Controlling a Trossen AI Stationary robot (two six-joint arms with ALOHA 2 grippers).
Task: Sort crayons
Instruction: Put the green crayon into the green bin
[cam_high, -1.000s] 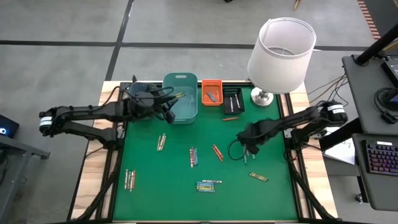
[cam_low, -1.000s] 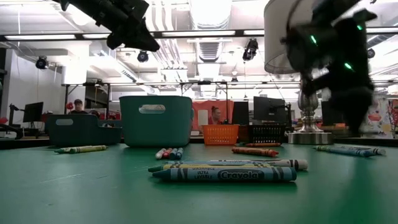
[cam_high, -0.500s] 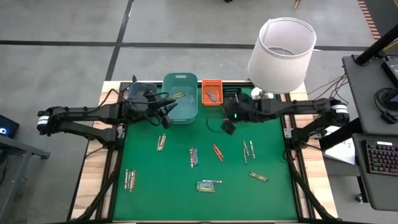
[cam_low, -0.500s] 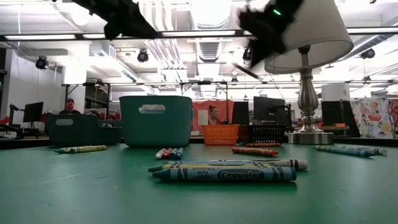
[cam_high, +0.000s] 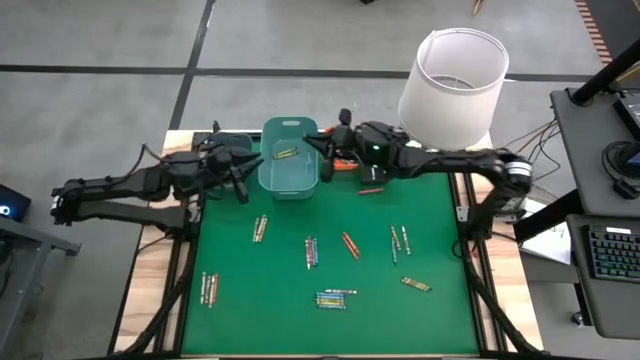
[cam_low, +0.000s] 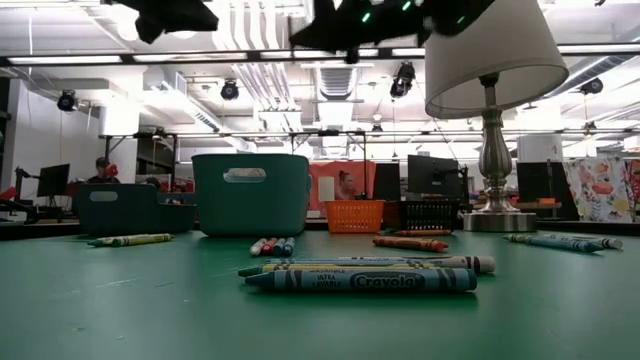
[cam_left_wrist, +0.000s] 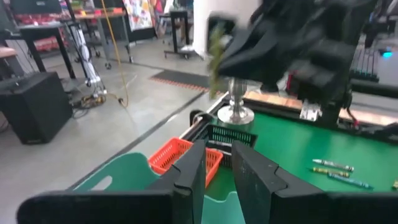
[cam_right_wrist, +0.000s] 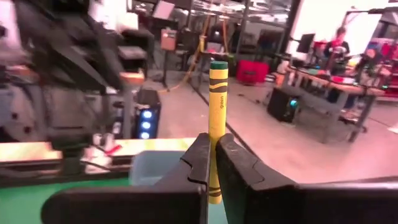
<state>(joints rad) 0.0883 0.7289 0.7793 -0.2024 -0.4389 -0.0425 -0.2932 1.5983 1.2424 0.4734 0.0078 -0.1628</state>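
Note:
My right gripper is above the right rim of the teal bin and is shut on a yellow-green crayon. My left gripper is in the air just left of the teal bin, empty, with a narrow gap between its fingers. Several crayons lie flat on the green mat, for instance near the middle and toward the near edge. Some crayons lie in the teal bin. In the low view, crayons lie in front. My right gripper pinches the yellow-green crayon between its two fingers, on the part near one end. The rest of the crayon sticks out past the fingertips. The arm reaches from the table's right. The crayon is lifted clear, above the teal bin.
A dark blue bin stands left of the teal bin. An orange bin and a black bin stand to its right, partly under my right arm. A lamp stands at the far right. A red crayon lies by the black bin.
My right gripper has gone from the mat's right middle toward the far edge and left, up over the teal bin, carrying the yellow-green crayon. My left gripper has drawn back from the teal bin toward the table's left.

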